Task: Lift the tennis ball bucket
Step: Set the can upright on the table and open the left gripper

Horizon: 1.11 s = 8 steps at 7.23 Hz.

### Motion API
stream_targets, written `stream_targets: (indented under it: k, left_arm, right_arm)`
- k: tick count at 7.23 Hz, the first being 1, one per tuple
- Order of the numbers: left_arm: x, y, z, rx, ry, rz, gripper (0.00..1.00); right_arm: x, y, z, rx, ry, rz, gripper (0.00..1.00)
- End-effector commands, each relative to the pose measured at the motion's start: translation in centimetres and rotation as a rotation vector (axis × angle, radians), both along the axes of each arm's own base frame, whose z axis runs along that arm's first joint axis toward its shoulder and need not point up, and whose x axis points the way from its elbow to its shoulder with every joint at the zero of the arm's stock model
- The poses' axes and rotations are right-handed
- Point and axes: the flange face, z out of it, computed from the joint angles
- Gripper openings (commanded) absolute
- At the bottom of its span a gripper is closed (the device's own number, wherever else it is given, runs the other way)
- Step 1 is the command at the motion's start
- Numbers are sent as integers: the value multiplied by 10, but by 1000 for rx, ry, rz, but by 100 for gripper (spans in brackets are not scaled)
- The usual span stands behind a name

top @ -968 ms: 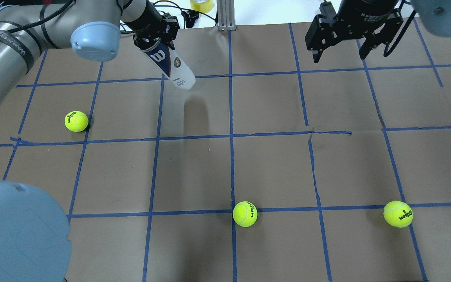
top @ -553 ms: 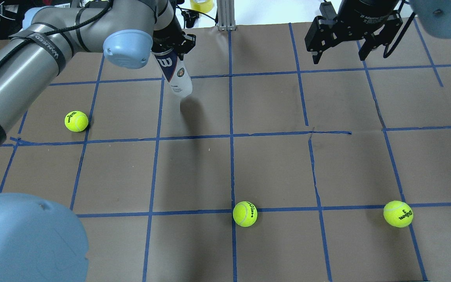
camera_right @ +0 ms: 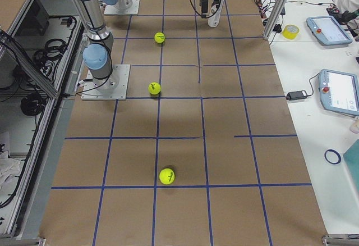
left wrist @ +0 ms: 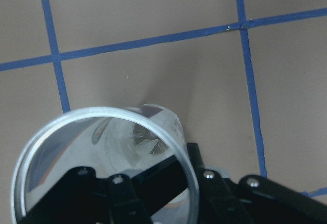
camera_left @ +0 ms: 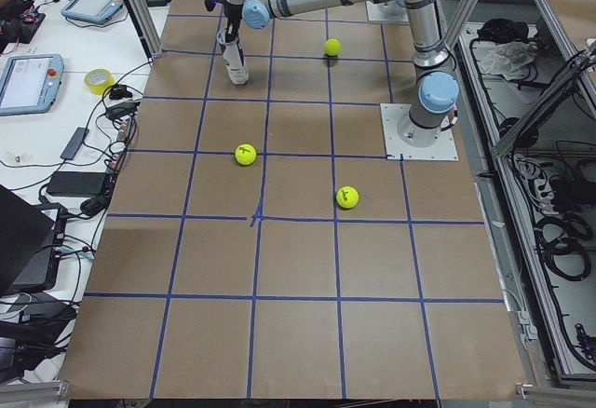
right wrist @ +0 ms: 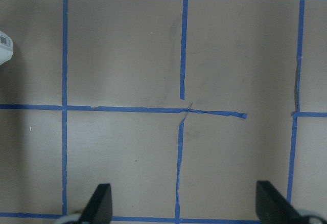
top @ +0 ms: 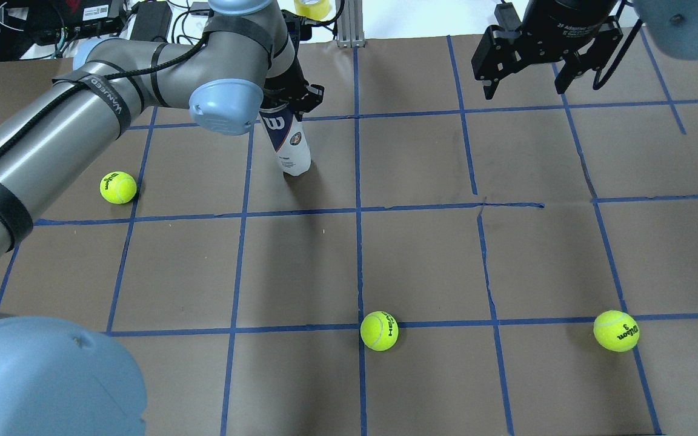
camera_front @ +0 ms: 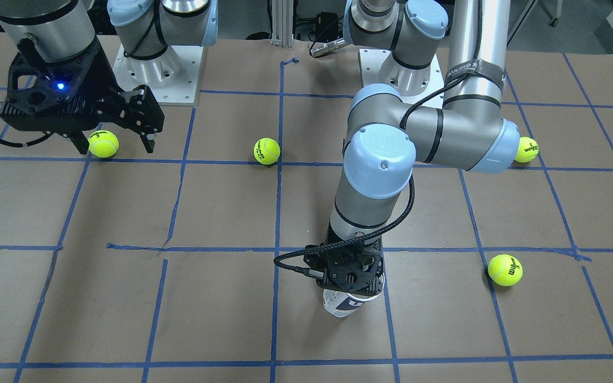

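We see the left tool (top: 288, 104) squeezing the top of the tennis ball bucket (top: 289, 142).
It is clamped on the open end, and the bucket is almost straight up, its bottom right at the table (top: 415, 260); we cannot tell if it touches. The right tool (top: 526, 88) is spread wide and holds nothing. We count one bucket, two tools and four yellow tennis balls (camera_front: 266, 150) on the table.
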Motion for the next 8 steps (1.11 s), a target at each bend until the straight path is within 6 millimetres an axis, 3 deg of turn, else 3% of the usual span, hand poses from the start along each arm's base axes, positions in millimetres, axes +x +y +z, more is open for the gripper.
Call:
stream_targets:
  k: [1, 3, 5, 6, 8]
  left_arm:
    - [-5, 4, 8, -5, 14, 0, 100]
    - [-6, 15, 46, 5, 46, 7, 100]
    - [4, 25, 121, 72, 22, 21, 100]
    - [10, 40, 149, 83, 16, 25, 100]
    - [66, 70, 185, 154, -73, 102, 100]
  right_arm:
    - [0, -1, 1, -6, 2, 8, 100]
    - [-1, -4, 0, -11, 5, 38, 100]
    - [-7, -5, 4, -19, 64, 33, 100]
    - [-7, -5, 4, -21, 66, 32, 100]
    - [-6, -7, 1, -16, 56, 29, 100]
